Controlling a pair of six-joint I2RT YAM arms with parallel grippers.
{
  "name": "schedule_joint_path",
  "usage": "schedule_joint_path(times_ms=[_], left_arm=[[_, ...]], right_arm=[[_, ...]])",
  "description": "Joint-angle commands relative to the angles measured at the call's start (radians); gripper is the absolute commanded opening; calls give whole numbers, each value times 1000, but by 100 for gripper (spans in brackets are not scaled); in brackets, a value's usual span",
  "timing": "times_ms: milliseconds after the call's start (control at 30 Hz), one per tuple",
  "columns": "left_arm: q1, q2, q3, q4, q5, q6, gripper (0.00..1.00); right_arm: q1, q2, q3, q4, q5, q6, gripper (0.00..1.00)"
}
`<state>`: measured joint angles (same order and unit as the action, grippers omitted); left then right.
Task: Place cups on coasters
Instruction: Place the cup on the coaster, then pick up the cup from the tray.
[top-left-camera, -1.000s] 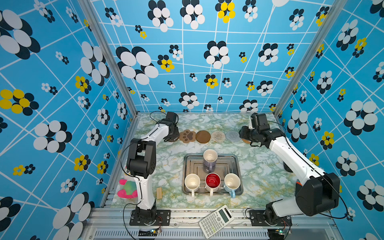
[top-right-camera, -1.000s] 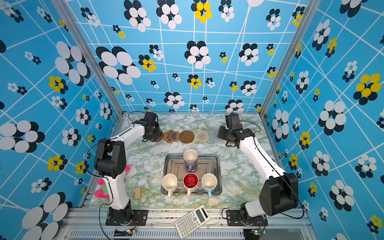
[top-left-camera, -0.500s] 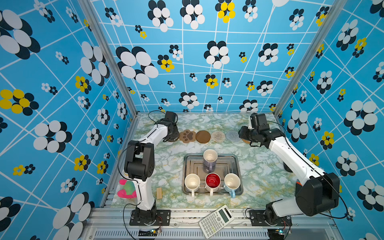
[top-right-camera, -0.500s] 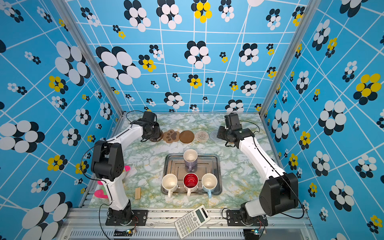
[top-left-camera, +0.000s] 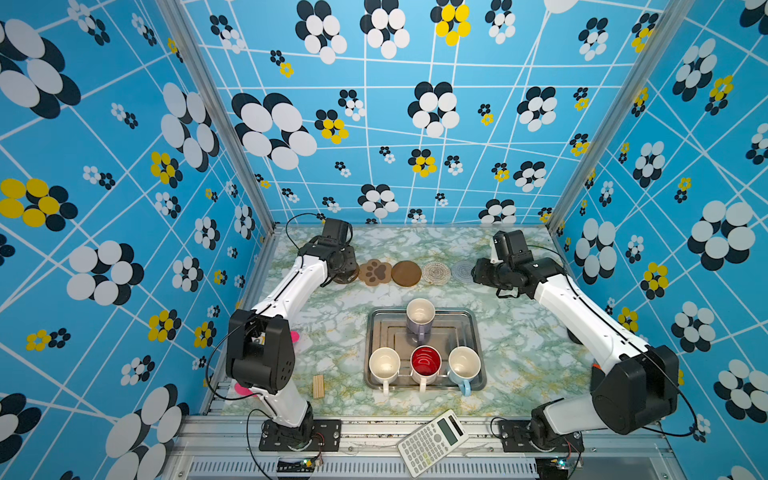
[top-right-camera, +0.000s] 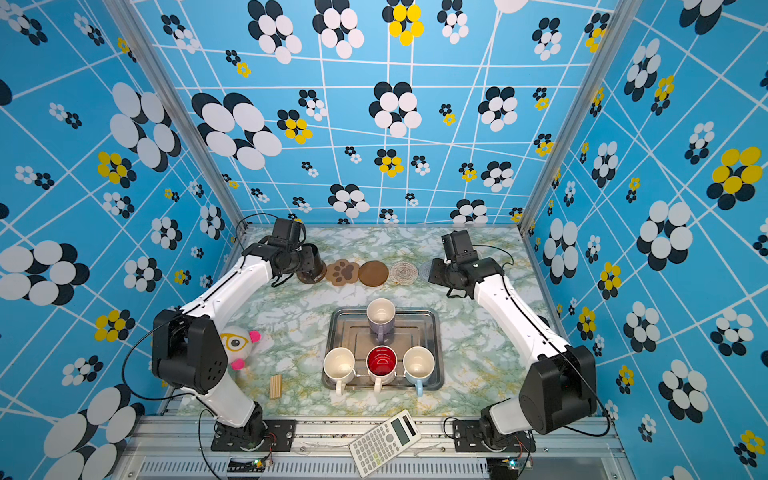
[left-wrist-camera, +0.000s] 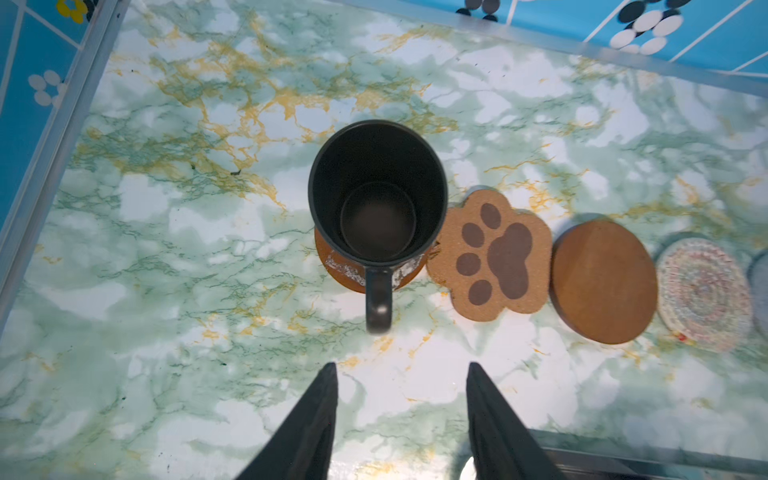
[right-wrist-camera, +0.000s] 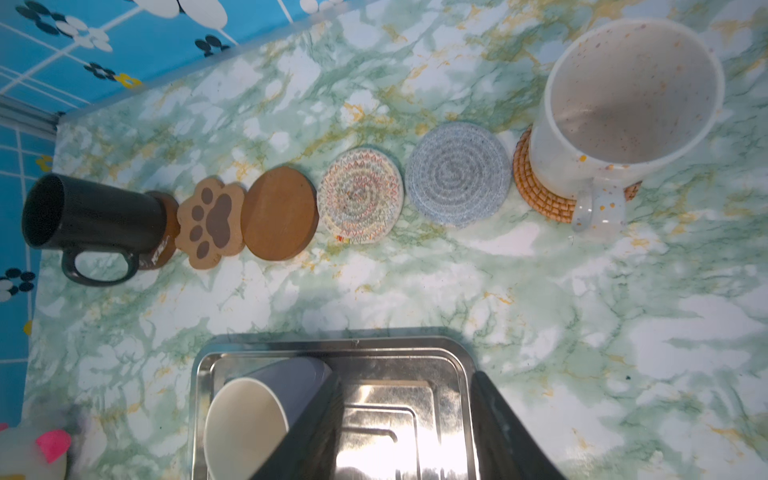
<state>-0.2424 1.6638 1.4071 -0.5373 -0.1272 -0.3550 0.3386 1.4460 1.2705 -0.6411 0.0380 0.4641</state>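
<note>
The black cup (left-wrist-camera: 377, 195) stands upright on a brown disc coaster (left-wrist-camera: 361, 276), its handle pointing at my left gripper (left-wrist-camera: 401, 365), which is open, empty and just clear of it. The speckled cream cup (right-wrist-camera: 623, 104) sits on the tan rattan coaster (right-wrist-camera: 536, 183). My right gripper (right-wrist-camera: 407, 376) is open and empty above the tray (right-wrist-camera: 199, 374). The paw coaster (top-left-camera: 375, 272), brown disc (top-left-camera: 406, 273), cream round (top-left-camera: 436, 272) and grey-blue round (top-left-camera: 462, 270) are bare. The lavender (top-left-camera: 419, 318), white (top-left-camera: 384, 365), red-inside (top-left-camera: 426, 363) and light blue (top-left-camera: 463, 365) cups stand in the tray.
A calculator (top-left-camera: 432, 442) lies on the front rail. A small wooden block (top-left-camera: 318, 386) and a plush toy (top-right-camera: 239, 345) sit at the front left by the left arm's base. Patterned blue walls close in the left, right and back.
My left gripper has opened, let go of the black cup and drawn back a little from its handle. The right gripper has barely moved.
</note>
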Motion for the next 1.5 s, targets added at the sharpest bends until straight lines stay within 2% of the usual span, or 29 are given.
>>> schedule_joint_path(times_ms=[0,333,467,633,900,1133,1467], left_arm=[[-26,-50,-24,18,12,-9,54],[-103,-102,-48,63,20,-20,55],[-132,-98,-50,95,25,-27,55],[-162,-80,-48,117,32,-40,55],[-207,-56,-25,123,30,-39,55],[-230,-47,-21,125,29,-34,55],[-244,-41,-14,123,35,-25,56]], right_arm=[[16,-72,24,-124,-16,-39,53],[133,-204,44,-445,-52,-111,55],[187,-275,-22,-529,-128,-106,57],[276,-368,-130,-530,-214,-37,55],[449,-435,-207,-615,-218,69,50],[615,-445,-298,-547,-215,197,50],[670,-445,-402,-431,-184,336,50]])
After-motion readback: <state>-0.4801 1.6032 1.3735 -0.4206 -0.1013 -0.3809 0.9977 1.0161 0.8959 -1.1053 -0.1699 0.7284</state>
